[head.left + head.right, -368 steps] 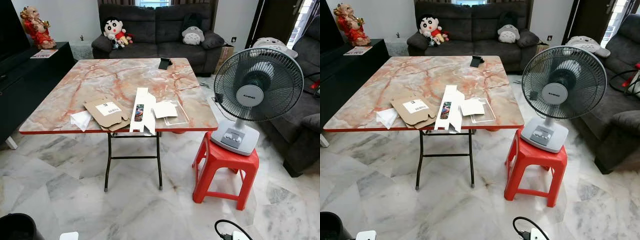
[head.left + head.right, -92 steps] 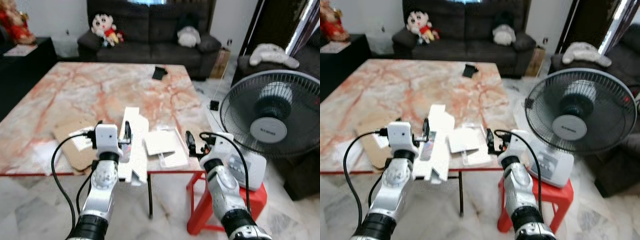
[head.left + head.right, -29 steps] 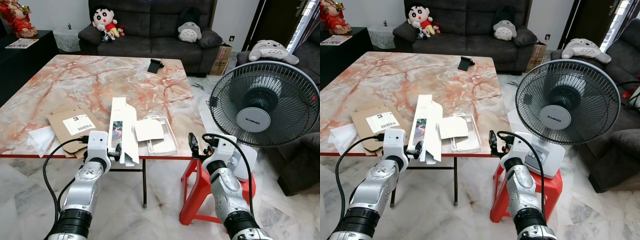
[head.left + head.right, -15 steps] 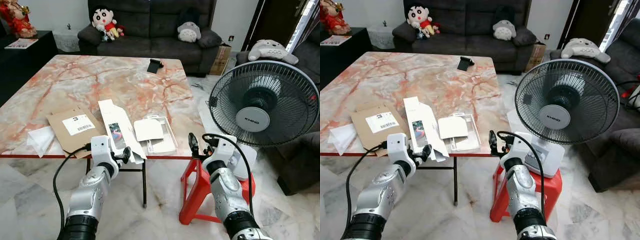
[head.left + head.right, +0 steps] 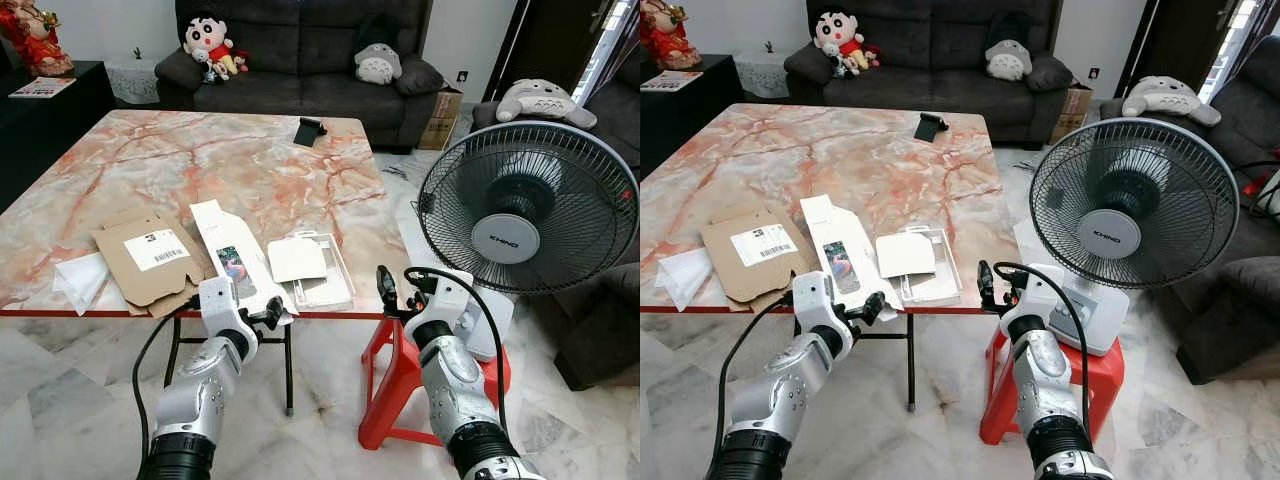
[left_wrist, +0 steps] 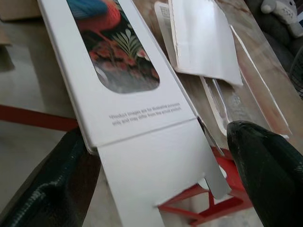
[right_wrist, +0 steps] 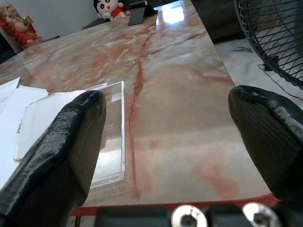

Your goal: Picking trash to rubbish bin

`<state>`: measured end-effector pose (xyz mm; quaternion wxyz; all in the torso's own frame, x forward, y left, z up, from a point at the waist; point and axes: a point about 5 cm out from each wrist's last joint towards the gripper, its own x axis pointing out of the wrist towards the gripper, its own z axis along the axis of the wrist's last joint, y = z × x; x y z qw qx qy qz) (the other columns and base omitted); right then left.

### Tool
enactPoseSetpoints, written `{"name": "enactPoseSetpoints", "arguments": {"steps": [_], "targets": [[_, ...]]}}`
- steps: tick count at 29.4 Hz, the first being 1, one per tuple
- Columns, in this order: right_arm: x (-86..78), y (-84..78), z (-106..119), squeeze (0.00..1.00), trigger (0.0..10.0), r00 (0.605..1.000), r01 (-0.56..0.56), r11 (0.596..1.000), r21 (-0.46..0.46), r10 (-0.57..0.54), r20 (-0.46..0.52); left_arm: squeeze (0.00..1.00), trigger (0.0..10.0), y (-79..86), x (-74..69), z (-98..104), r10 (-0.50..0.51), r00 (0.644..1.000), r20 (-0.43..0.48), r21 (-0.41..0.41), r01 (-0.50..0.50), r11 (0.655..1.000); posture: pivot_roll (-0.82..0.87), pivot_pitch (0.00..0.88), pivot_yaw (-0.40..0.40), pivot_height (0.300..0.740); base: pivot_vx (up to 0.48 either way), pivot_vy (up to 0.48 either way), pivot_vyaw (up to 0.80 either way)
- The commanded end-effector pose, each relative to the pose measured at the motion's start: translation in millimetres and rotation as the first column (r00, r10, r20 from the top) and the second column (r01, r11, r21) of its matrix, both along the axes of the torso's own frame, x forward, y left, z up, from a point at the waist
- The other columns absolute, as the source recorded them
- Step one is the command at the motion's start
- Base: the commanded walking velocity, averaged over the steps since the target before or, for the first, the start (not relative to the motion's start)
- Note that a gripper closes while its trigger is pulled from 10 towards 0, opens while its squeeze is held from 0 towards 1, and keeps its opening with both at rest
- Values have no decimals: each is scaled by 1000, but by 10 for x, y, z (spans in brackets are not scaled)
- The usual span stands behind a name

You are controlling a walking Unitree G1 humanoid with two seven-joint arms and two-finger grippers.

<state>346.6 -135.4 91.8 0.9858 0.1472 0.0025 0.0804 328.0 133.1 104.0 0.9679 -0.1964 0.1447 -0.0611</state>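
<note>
A long white carton [image 5: 232,268] with a colourful picture lies slanted at the front edge of the marble table [image 5: 200,160], its near flap [image 6: 156,165] hanging over the edge. My left gripper [image 5: 266,314] is open at that edge, with the flap between its spread fingers [image 6: 57,189]. A brown cardboard mailer [image 5: 150,256] and a white crumpled paper [image 5: 78,280] lie left of the carton. To its right a clear plastic tray [image 5: 325,285] holds a white card [image 5: 298,259]. My right gripper [image 5: 384,288] is open, level with the table's front right corner, holding nothing.
A standing fan [image 5: 520,215] sits on a red stool [image 5: 395,370] right of the table, close to my right arm. A black phone stand [image 5: 308,130] is at the table's far side. Dark sofas with plush toys [image 5: 210,45] stand behind.
The white carton has swung on the table, its far end turning left and its near end right. My left gripper has moved right along the front edge with it. The right arm is still.
</note>
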Motion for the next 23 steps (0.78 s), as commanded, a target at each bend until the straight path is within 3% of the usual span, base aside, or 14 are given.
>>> {"name": "enactPoseSetpoints", "arguments": {"steps": [1, 2, 23], "targets": [[33, -22, 77, 0, 10000, 1000, 8, 1000, 2, -8, 27, 0, 4471, -52, 9, -9, -13, 1000, -13, 1, 13, 1000, -36, 34, -54, 740, 0, 0, 0], [33, -24, 78, 0, 10000, 1000, 9, 1000, 1, -9, 27, 0, 0, -53, 10, -6, -11, 1000, -11, 0, 11, 1000, -36, 37, -55, 740, 0, 0, 0], [25, -43, 46, 0, 10000, 1000, 18, 1000, 2, -18, 14, 0, 0, 16, 105, 107, 110, 992, 54, -4, -110, 994, -35, 44, -57, 740, 0, 0, 0]]}}
